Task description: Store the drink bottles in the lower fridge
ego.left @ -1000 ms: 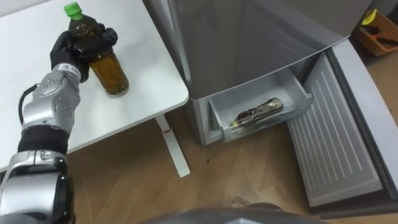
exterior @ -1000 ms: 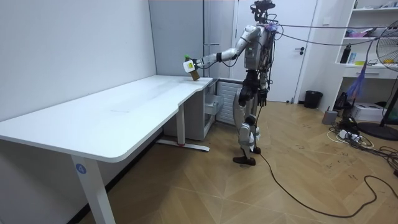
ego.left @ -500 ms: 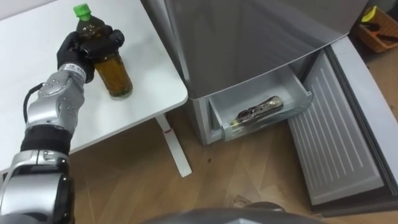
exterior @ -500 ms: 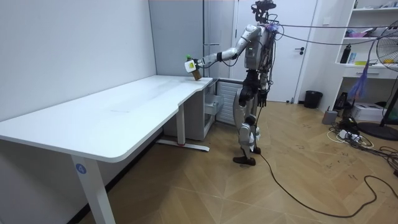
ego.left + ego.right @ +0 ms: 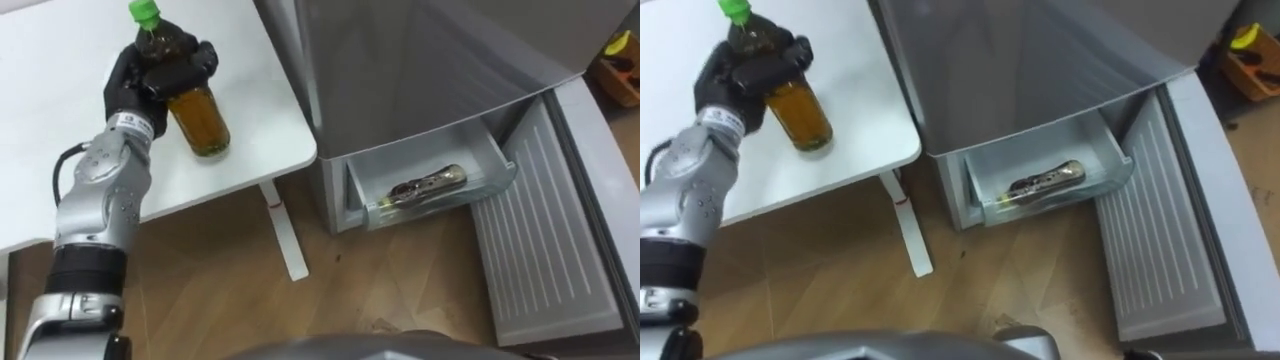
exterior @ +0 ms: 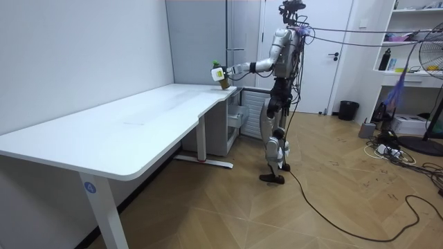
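My left hand (image 5: 150, 75) grips the body of the green-capped tea bottle (image 5: 200, 115), upright over the corner of the white table (image 5: 60, 150). The pick-up looks done. Next, I judge, comes the carry right of my hand and down to the fridge's (image 5: 420, 60) open lower drawer (image 5: 440, 205), where one drink (image 5: 428, 186) already lies above the wood floor (image 5: 220, 300).

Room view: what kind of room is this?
Probably an office or lab made homelike: a long white desk, a grey fridge with its bottom drawer open, and shelves.
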